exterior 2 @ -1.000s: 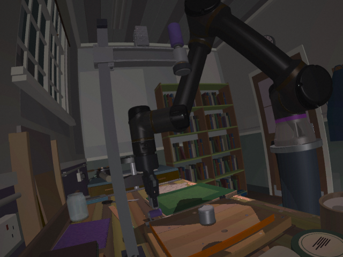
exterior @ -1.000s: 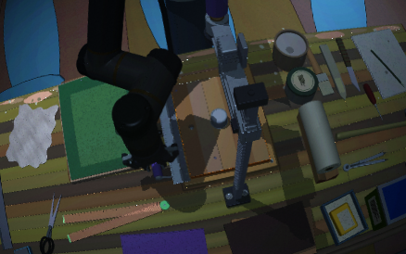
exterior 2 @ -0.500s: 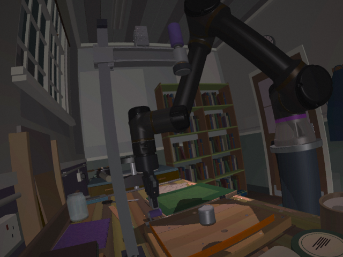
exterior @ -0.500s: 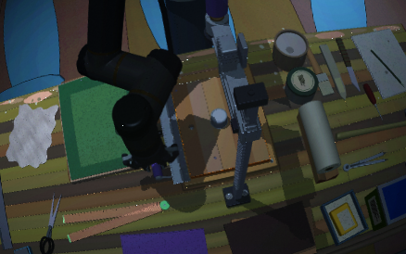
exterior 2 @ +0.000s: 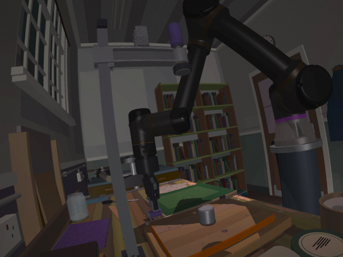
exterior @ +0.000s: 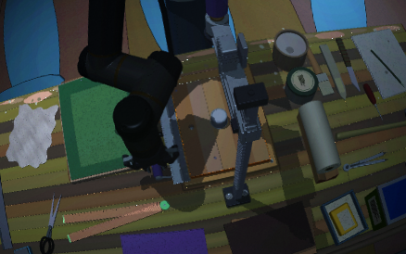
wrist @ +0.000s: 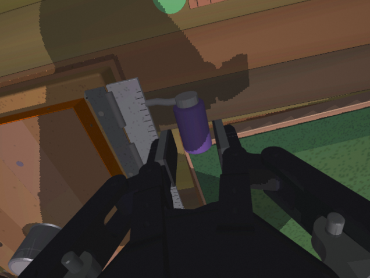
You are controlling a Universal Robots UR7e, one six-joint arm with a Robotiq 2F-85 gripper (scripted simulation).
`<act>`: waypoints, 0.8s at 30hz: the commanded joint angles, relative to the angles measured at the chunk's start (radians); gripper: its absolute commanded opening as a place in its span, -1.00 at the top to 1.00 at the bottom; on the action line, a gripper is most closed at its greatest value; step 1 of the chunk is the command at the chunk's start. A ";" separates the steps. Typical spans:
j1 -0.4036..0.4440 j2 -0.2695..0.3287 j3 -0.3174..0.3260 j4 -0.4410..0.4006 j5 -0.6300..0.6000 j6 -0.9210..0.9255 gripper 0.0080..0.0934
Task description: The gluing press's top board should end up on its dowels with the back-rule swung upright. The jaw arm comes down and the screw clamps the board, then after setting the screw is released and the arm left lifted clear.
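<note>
The grey back-rule [wrist: 131, 119] lies flat along the left edge of the press's top board [exterior: 222, 130]. A purple handle [wrist: 193, 125] sticks out from the rule's near end. My gripper [wrist: 191, 140] is open, with its fingers on either side of that handle, and it holds nothing. The top board carries a grey knob [exterior 2: 206, 215] and rests tilted on the base. The jaw arm [exterior 2: 138, 55] is up on its post [exterior 2: 113, 155], with the purple-topped screw [exterior 2: 177, 49] high above the board.
The green mat [exterior: 95, 125] lies right beside my gripper on the left. The press post's foot [exterior: 236, 194] stands at the front. Two rolled sticks [exterior: 111, 218], scissors [exterior: 48, 227], tins [exterior: 301, 83] and a paper roll [exterior: 320, 139] lie around the bench.
</note>
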 commanded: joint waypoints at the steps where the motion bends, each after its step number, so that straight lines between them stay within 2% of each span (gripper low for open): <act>1: 0.000 0.001 0.000 -0.002 0.000 0.000 0.30; 24: 0.000 0.053 -0.005 -0.049 0.000 0.000 0.30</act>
